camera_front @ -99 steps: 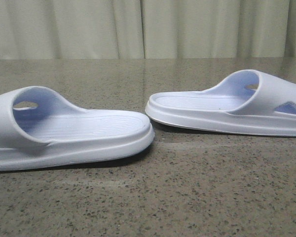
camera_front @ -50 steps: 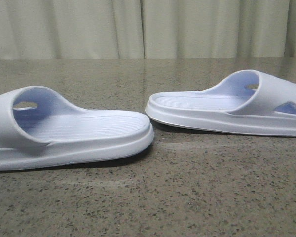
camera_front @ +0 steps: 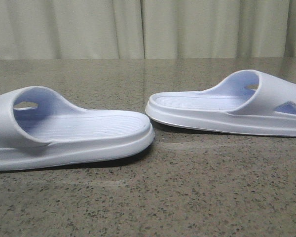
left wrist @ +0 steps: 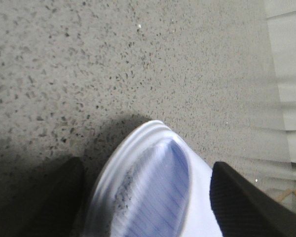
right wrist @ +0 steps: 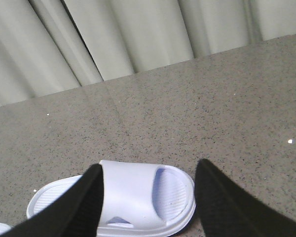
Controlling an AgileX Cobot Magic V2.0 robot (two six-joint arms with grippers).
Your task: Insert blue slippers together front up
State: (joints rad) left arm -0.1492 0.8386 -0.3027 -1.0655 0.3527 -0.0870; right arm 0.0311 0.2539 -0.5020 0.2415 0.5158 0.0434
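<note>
Currently, both pale blue-white foam slide sandals lie sole-down and apart on the speckled grey stone-pattern table (camera_front: 187, 197), heel ends facing each other with a gap between them in the front view. The left sandal (camera_front: 74, 131) sits nearer the camera; the right sandal (camera_front: 227, 106) sits further back.

The left gripper (left wrist: 148, 197) stands open, its dark fingers (left wrist: 241, 205) straddling the rounded end of the left sandal (left wrist: 148, 187). The right gripper (right wrist: 148, 197) also stands open, with the right sandal (right wrist: 133, 195) framed between its fingers (right wrist: 222, 202) but apparently well below them.

Procedure for the step in hand, judged as the approach to grasp:
- Centre each sandal between the fingers before closing, so the foam is not pushed sideways.
- Grip the sole edge or strap firmly; soft foam likely compresses and may spring out of a shallow pinch.
- Lower the right arm further before closing.

Limits of view: no arm appears in the front view. That view crops the left sandal's strap end at the frame edge and the right sandal's toe end at the opposite edge. The left wrist view is blurred at the sandal, so finger contact cannot be confirmed. Finger height above the table cannot be determined in either wrist view.
</note>
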